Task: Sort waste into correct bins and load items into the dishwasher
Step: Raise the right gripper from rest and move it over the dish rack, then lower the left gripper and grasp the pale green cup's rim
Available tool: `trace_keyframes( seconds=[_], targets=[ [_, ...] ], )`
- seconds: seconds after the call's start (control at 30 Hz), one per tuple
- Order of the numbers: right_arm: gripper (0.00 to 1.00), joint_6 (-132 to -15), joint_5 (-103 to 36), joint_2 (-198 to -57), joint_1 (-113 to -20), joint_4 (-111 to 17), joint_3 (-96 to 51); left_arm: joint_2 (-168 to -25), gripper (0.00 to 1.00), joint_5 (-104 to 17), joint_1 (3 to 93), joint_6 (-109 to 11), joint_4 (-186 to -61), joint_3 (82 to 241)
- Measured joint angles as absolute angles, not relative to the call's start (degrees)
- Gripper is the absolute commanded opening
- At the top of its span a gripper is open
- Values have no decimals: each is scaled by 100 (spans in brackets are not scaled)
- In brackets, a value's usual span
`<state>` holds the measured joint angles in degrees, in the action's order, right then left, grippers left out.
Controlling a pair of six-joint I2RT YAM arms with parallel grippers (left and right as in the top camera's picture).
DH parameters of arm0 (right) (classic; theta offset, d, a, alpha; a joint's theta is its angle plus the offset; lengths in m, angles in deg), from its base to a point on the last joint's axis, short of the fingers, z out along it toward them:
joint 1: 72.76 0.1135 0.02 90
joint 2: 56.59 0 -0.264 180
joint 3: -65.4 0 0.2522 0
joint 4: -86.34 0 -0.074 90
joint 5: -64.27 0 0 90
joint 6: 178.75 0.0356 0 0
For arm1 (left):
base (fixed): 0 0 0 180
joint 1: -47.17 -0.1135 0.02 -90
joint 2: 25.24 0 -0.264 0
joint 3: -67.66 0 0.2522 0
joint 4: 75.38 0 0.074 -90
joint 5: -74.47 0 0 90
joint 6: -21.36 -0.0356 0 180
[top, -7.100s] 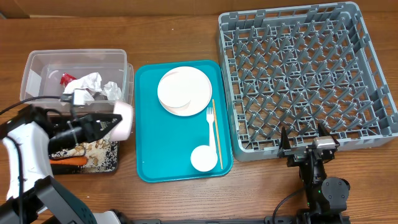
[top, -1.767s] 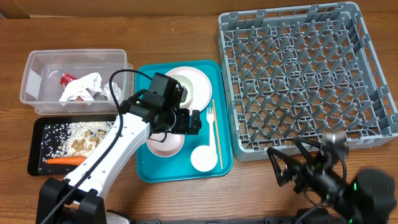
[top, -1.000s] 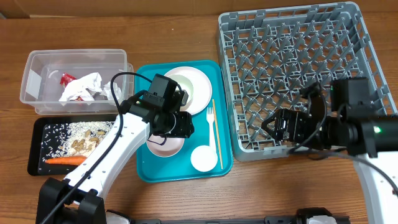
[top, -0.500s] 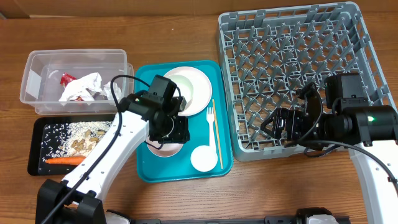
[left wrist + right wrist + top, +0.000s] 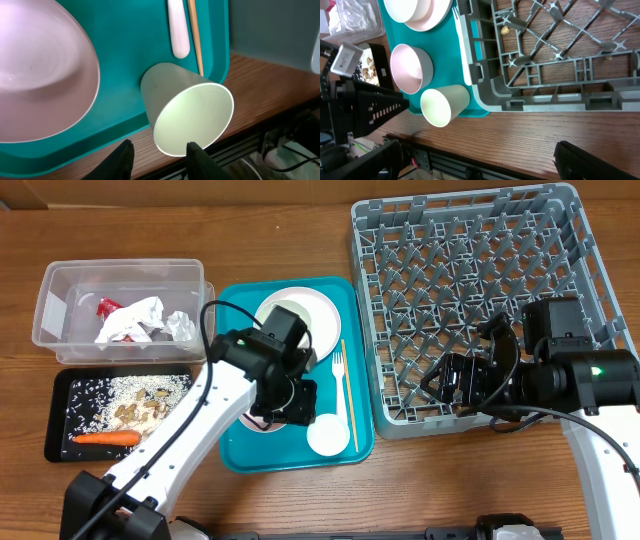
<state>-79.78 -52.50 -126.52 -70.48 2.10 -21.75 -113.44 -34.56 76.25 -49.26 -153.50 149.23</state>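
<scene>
Left gripper [image 5: 160,150] is sitting partway open and, as far as I can see, it isn't clamping anything. Its fingers [image 5: 124,157] are hanging right at the near rim of the cup [image 5: 187,117], one off to the side and the other by the rim. I can't tell if either is actually touching it.

The cup is standing on the teal tray [image 5: 125,50] near a front corner, with the bowl [image 5: 40,75] sitting just beside it. The fork [image 5: 178,30] and the stick [image 5: 195,35] are lying side by side just past the cup. The stick is running along the tray edge nearest the rack [image 5: 480,290].

Right gripper [image 5: 479,150] is gaping wide open with nothing in it. It's hovering over the rack's front corner, the one nearest the teal tray, and over the table [image 5: 300,230] just in front.

Further back on the teal tray the plate [image 5: 322,332] is lying flat, with what looks like a second bowl [image 5: 288,320] sitting on it.

Off to the far side from the rack, the tub [image 5: 60,280] is holding the napkins [image 5: 140,320] and the wrapper [image 5: 107,306]. Right in front of the tub, the black tray [image 5: 55,420] is carrying the scraps [image 5: 135,402], and the carrot [image 5: 105,438] is lying along its front edge.
</scene>
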Motion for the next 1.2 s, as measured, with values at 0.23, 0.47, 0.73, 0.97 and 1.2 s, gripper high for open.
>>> trace_keyframes(
  seconds=[0.23, 0.47, 0.73, 0.97, 1.2],
  targets=[
    [100, -7980, -5228, -12652, -7048, 208, -2175, -11344, 39, -3178, 7872, -4889, -15383, 14923],
    [100, -7980, -5193, -12652, -7048, 219, -2175, -11344, 38, -2973, 8090, -4753, -15326, 14923],
    [100, -7978, -5154, -12652, -7048, 221, -2175, -11344, 39, -2713, 8447, -4493, -15151, 14921],
    [100, -7978, -5079, -12652, -7048, 239, -2175, -11344, 42, -2417, 8468, -4277, -15129, 14847],
    [100, -7980, -5031, -12652, -7048, 298, -2175, -11344, 45, -2356, 8468, -4176, -14900, 14689]
  ],
)
